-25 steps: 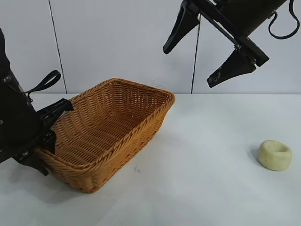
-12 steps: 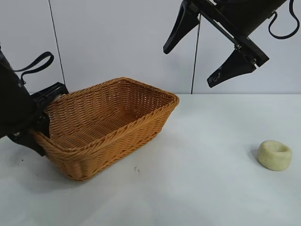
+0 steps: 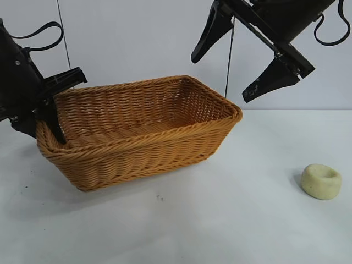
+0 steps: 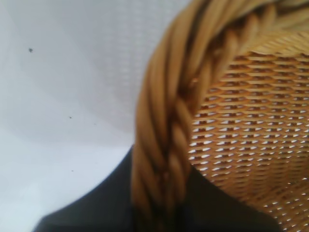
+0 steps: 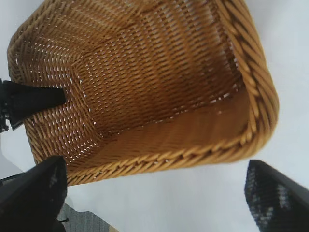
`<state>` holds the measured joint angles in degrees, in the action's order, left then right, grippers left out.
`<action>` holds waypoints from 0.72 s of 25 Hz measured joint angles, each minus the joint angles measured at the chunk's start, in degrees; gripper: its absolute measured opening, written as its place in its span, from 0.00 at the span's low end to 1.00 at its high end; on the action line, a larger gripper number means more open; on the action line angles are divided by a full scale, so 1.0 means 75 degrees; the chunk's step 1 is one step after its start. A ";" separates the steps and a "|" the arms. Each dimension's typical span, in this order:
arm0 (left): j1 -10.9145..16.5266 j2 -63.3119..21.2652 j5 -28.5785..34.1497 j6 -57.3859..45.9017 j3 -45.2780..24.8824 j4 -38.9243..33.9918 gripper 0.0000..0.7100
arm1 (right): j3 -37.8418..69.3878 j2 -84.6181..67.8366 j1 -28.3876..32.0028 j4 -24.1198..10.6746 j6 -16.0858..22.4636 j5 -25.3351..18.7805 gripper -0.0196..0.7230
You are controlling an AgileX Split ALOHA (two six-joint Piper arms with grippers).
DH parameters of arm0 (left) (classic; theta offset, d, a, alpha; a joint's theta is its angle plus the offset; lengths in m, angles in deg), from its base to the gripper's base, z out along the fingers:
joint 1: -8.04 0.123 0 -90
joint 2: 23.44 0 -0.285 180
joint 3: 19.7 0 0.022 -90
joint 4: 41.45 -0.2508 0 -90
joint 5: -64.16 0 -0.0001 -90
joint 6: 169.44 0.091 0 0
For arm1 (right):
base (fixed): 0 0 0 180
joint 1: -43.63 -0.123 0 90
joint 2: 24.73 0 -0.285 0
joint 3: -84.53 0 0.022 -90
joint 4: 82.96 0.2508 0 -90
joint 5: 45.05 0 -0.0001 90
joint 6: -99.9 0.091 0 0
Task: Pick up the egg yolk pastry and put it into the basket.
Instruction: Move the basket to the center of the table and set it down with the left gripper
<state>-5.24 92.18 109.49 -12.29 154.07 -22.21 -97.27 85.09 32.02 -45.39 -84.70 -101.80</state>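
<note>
The orange-tan wicker basket (image 3: 143, 132) sits at the table's left and middle. My left gripper (image 3: 50, 118) is shut on its braided rim at the left end, and the rim (image 4: 164, 145) fills the left wrist view between the jaws. The pale yellow egg yolk pastry (image 3: 321, 181) lies alone on the table at the right, far from both grippers. My right gripper (image 3: 231, 69) hangs wide open and empty high above the basket's right end. The right wrist view looks down into the empty basket (image 5: 145, 82).
The white table (image 3: 220, 220) reaches to a white back wall. A small dark speck (image 3: 159, 197) lies in front of the basket.
My left gripper has risen and swung the basket by its rim; the basket's right end has moved right toward the pastry. The right arm and the pastry have not moved.
</note>
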 joint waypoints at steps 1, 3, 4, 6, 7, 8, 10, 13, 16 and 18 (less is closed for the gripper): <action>0.0000 0.0117 0.0174 0.0252 0.0200 0.0000 0.15 | 0.0000 0.0000 0.0000 -0.0009 0.0000 -0.0008 0.96; 0.0000 0.0353 0.0441 0.0745 0.0532 0.0000 0.15 | 0.0000 0.0000 0.0000 -0.0009 0.0000 -0.0008 0.96; 0.0000 0.0452 0.0564 0.1030 0.0753 0.0000 0.15 | 0.0000 0.0000 0.0000 -0.0009 0.0000 -0.0008 0.96; 0.0000 0.0596 0.0793 0.1569 0.1024 -0.0007 0.15 | 0.0000 0.0000 0.0000 -0.0009 0.0000 -0.0008 0.96; 0.0000 0.0638 0.0874 0.1770 0.1107 -0.0007 0.15 | 0.0000 0.0000 0.0000 -0.0009 0.0000 -0.0008 0.96; 0.0000 0.0675 0.0941 0.1870 0.1141 -0.0007 0.15 | 0.0000 0.0000 0.0000 -0.0009 0.0000 -0.0008 0.96; 0.0000 0.0796 0.0976 0.2028 0.1164 -0.0007 0.15 | 0.0000 0.0000 0.0000 -0.0009 0.0000 -0.0008 0.96; 0.0000 0.1054 0.1006 0.2202 0.1189 0.0033 0.15 | 0.0000 0.0000 0.0000 -0.0009 0.0000 -0.0008 0.96; 0.0000 0.1264 0.0932 0.2524 0.1189 0.0181 0.15 | 0.0000 0.0000 0.0000 -0.0002 0.0000 -0.0008 0.96; 0.0000 0.1348 0.0791 0.2633 0.1189 0.0310 0.15 | 0.0000 0.0000 0.0000 -0.0002 0.0000 -0.0008 0.96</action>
<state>-5.24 102.29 115.43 7.46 162.99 -19.88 -97.27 85.09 32.02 -45.40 -84.70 -101.86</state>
